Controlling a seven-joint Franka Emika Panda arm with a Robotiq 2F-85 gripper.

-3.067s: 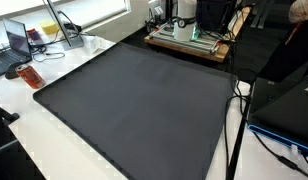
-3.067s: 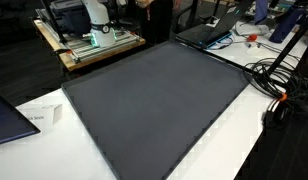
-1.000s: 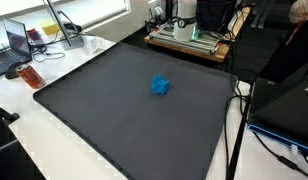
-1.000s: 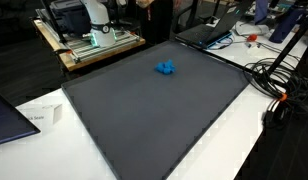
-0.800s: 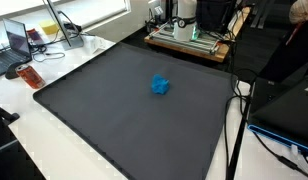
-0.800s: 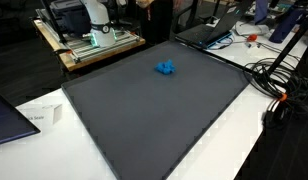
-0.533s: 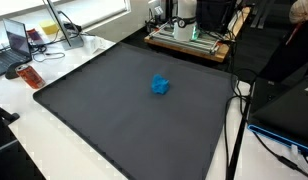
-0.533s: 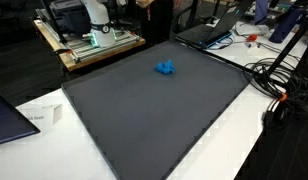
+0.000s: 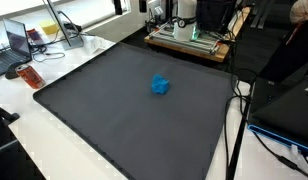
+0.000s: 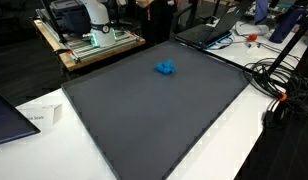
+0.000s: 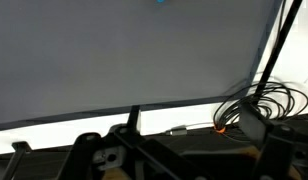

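Note:
A small blue object (image 9: 160,86) (image 10: 167,68) lies alone on the dark grey mat (image 9: 124,120) (image 10: 164,115), nearer the robot's side. In the wrist view only a blue speck (image 11: 161,2) of it shows at the top edge, far across the mat (image 11: 124,55). My gripper (image 11: 184,158) appears in the wrist view, as dark blurred parts along the bottom edge. Its jaws stand wide apart with nothing between them, above the white table edge and well away from the blue object. In both exterior views the robot's base (image 9: 184,14) (image 10: 95,16) is visible, and in the first also my gripper's fingertips at the top edge.
The base stands on a wooden platform (image 9: 189,40) (image 10: 89,48) behind the mat. Black cables (image 10: 284,85) (image 11: 256,100) with an orange piece lie beside one mat edge. An open laptop (image 9: 16,40), a red item (image 9: 30,76), another laptop (image 10: 207,34) and a white box (image 10: 39,118) sit around the mat.
About three seconds ago the mat was bare; the blue object has lain on it for the last second. My gripper has come down and opened wider.

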